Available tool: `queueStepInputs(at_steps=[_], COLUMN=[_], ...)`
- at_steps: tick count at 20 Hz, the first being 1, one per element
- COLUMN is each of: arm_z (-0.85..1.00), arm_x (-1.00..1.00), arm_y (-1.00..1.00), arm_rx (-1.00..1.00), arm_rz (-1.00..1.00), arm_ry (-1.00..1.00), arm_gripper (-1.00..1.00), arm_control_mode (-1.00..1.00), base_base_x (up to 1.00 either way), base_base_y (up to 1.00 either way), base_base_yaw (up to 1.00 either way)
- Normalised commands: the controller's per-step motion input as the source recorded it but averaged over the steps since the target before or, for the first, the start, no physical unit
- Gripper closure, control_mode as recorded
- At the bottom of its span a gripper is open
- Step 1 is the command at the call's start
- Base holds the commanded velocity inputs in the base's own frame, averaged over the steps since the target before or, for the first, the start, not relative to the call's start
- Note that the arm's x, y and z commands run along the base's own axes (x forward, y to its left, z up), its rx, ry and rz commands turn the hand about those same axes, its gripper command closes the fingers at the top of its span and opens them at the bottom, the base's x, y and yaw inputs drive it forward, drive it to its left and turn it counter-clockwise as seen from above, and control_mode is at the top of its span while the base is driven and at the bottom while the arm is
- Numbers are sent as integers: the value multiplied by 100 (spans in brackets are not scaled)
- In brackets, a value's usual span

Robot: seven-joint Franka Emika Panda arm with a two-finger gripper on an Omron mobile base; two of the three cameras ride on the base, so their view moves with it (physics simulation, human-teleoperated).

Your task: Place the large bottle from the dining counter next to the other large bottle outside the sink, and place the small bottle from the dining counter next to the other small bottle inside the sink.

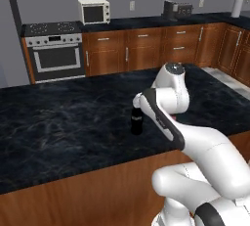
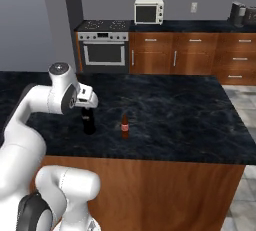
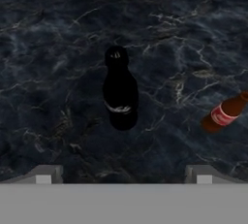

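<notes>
Here's the end effector (image 3: 123,172) poised above the large bottle (image 3: 120,89), fingers spread wide and pinching nothing, with the fingertips (image 3: 44,173) peeking up at the bottom of the hand view. The large bottle stands upright on the dark veined surface of the dining counter (image 1: 58,117), toward its near edge, and in the right base view the wrist hangs right over its cap. Just beside it, apart and not touching, stands the small bottle (image 2: 125,126) with its red label. Now, the handling: that tall bottle looks rigid and glossy, so likely slick under the pads, and it's narrow at the neck and top-heavy enough to tip if nudged sideways. I'd judge the best hold is across the body around the label band or just above it, where the sides run widest and straightest; a pinch on the tapering neck could let it slide or swing. Whether it's full or empty, heavy or light, can't be told from here. A square, centred descent looks like the call.
</notes>
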Motion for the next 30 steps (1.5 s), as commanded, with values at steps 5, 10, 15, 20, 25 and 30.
queueStepInputs(at_steps=[5,10,15,20,25,30], arm_z=[-19,-14,-16,-17,-16,-13], arm_x=[30,37,26,21,18,20], arm_y=[0,3,9,10,7,0], arm_rx=[0,0,0,0,0,0], arm_rz=[0,0,0,0,0,0], arm_ry=[-2,0,0,0,0,0], arm_gripper=[-100,-100,-100,-100,-100,-100], arm_control_mode=[-100,-100,-100,-100,-100,-100], base_base_x=[0,0,0,0,0,0], base_base_y=[0,0,0,0,0,0], base_base_yaw=[0,0,0,0,0,0])
